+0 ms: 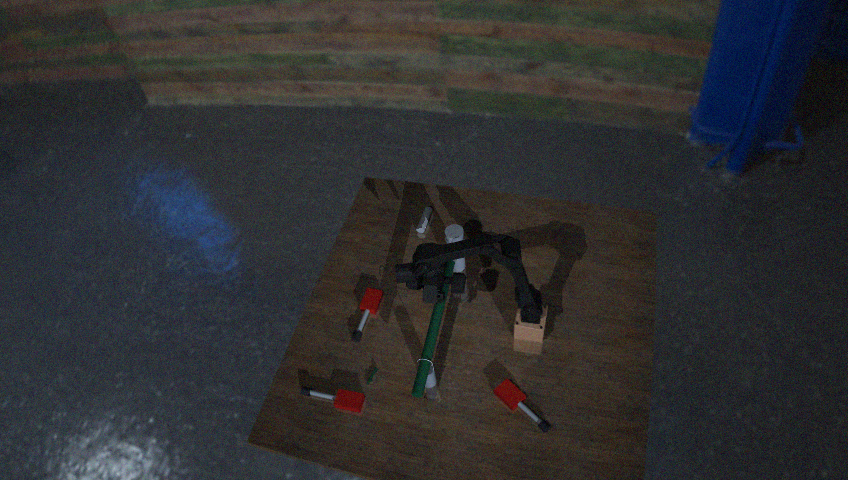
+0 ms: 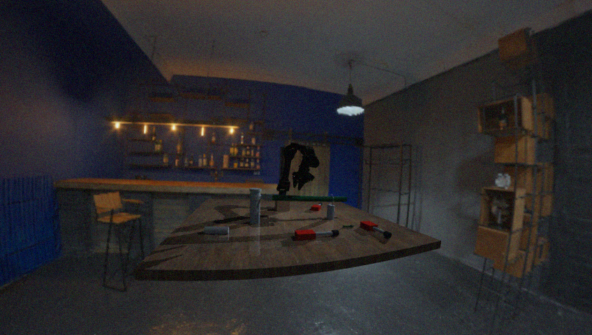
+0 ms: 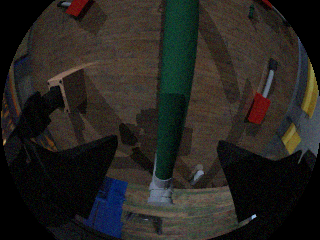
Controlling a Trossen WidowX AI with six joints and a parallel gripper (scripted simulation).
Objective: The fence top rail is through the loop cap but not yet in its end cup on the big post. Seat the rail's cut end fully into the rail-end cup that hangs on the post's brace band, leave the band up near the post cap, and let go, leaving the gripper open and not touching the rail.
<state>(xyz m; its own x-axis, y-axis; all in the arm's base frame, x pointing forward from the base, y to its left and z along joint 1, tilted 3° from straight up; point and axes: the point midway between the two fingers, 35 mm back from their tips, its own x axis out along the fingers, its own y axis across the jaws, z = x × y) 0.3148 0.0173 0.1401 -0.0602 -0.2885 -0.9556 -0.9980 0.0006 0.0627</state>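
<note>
The green rail (image 1: 434, 327) (image 2: 307, 198) (image 3: 177, 75) runs roughly level from the big pale post (image 1: 454, 231) (image 2: 254, 209) to the short post (image 2: 330, 212). Near its far end it passes through the thin loop (image 1: 431, 366). In the wrist view, the rail's end meets the pale cup (image 3: 164, 184) close under the post top, and no gap shows. How deep it sits cannot be told. The band is too small to make out clearly. My gripper (image 1: 445, 288) (image 2: 297, 187) (image 3: 168, 144) is wide open and empty, above the rail and not touching it.
Red blocks with grey rods (image 1: 371, 300) (image 1: 349, 400) (image 1: 509, 394) lie around the posts on the table. A pale cylinder (image 1: 424, 222) (image 2: 216, 230) lies beyond the big post. A small green piece (image 1: 372, 374) lies left of the short post. My arm's base stands on a wooden block (image 1: 529, 337).
</note>
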